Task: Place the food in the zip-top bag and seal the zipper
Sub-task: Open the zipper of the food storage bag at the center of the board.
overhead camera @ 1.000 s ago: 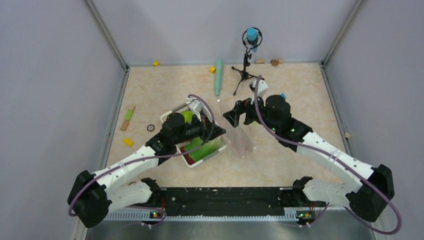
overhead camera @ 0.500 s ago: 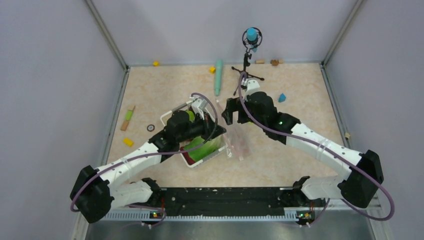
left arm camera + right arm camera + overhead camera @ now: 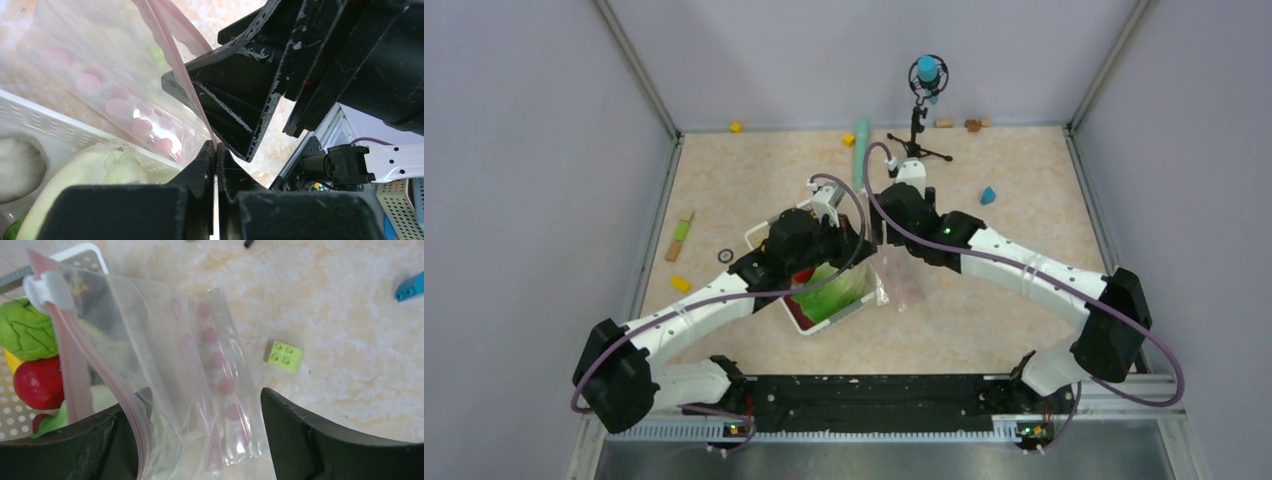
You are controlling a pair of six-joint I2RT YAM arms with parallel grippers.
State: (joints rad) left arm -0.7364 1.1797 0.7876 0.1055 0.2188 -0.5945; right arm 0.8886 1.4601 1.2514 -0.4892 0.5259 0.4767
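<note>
1. The left hand (image 3: 216, 150) is clenched on the mouth edge of the zip-top bag (image 3: 200, 340), pinching the film right at the pinkish zipper (image 3: 70, 355). I judge that this grip anchors one lip so the mouth can be pulled apart.
2. The right hand (image 3: 195, 402) is released. Its two fingers are spread wide and straddle the same end of the bag, just beside the left hand. It looks lined up to take the other lip, but it is not gripping anything yet.
3. The bag sits near the middle of the desk (image 3: 350, 340), between the two hands and just right of the white slotted basket (image 3: 45, 125). Its pinched end is raised and its far end rests on the desk.
4. The food sits in the basket to the left of the bag, including the green cabbage (image 3: 25, 330) and the red apple (image 3: 37, 382). I see none inside the bag, so filling seems not yet begun.
5. The bag is clear, slack and creased, and a row of pink dots is printed on it. A white slider (image 3: 47, 290) sits at one end of the zipper strip.
6. A lime block (image 3: 285, 356) lies on the desk to the right, apart from the bag.
</note>
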